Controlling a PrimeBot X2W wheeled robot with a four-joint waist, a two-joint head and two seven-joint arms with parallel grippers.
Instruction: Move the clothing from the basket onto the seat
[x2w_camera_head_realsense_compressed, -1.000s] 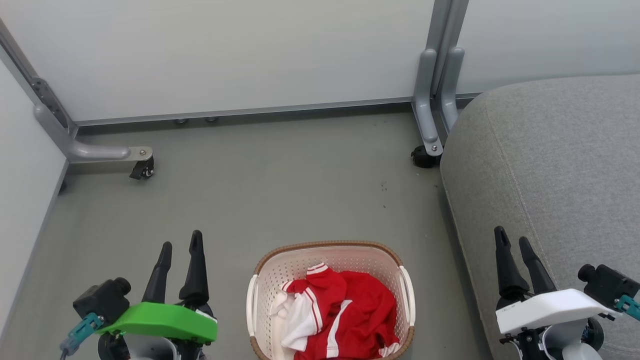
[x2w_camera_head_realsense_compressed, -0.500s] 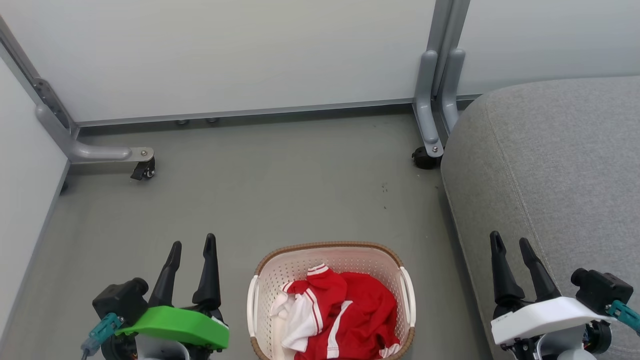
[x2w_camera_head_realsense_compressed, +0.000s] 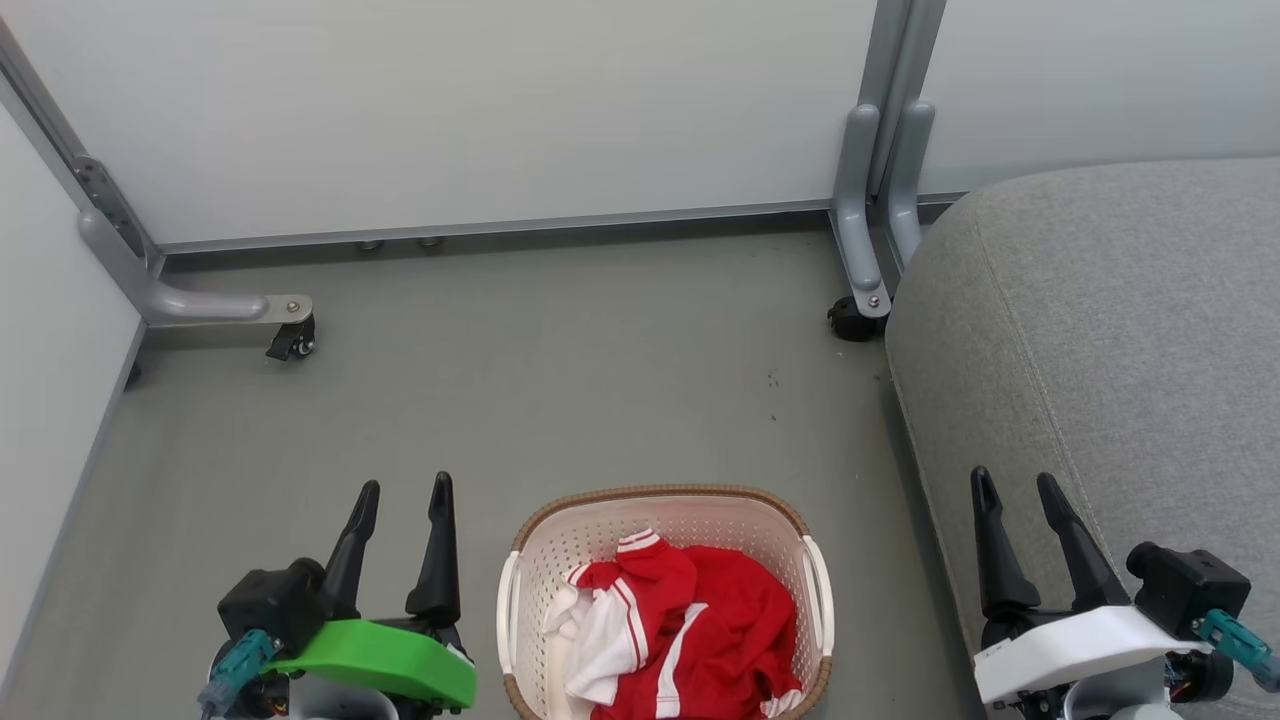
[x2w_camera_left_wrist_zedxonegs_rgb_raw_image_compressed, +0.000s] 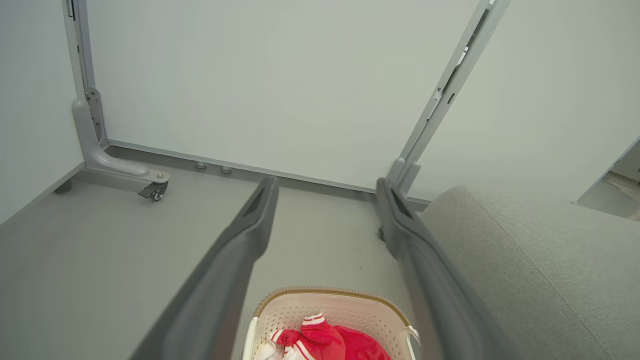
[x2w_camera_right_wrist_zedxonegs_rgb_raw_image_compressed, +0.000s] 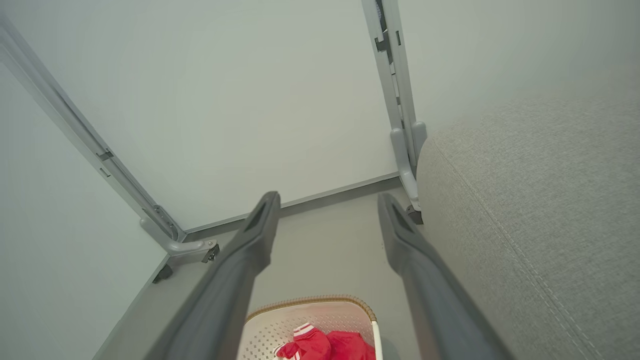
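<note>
The cream perforated basket (x2w_camera_head_realsense_compressed: 530, 560) with a brown rim stands on the floor at the bottom centre of the head view, and shows too as the basket (x2w_camera_left_wrist_zedxonegs_rgb_raw_image_compressed: 290, 312) and the basket (x2w_camera_right_wrist_zedxonegs_rgb_raw_image_compressed: 280, 325) in the wrist views. Red clothing (x2w_camera_head_realsense_compressed: 700, 630) with white stripes lies bunched inside it, seen also as clothing (x2w_camera_left_wrist_zedxonegs_rgb_raw_image_compressed: 320, 340) and clothing (x2w_camera_right_wrist_zedxonegs_rgb_raw_image_compressed: 325, 345). The grey seat (x2w_camera_head_realsense_compressed: 1100, 330) fills the right side. My left gripper (x2w_camera_head_realsense_compressed: 405, 490) is open, left of the basket. My right gripper (x2w_camera_head_realsense_compressed: 1015, 485) is open, over the seat's front edge, right of the basket. Neither touches the clothing.
White partition panels on grey metal frames close off the back and left. Their caster feet stand on the grey floor: one caster (x2w_camera_head_realsense_compressed: 290, 340) at the left and one caster (x2w_camera_head_realsense_compressed: 850, 320) beside the seat's corner. Bare floor (x2w_camera_head_realsense_compressed: 560, 380) lies beyond the basket.
The left gripper has moved right towards the basket and slightly down in the view. The right gripper has shifted a little left and down. The camera has tilted slightly; the basket and clothing lie as before.
</note>
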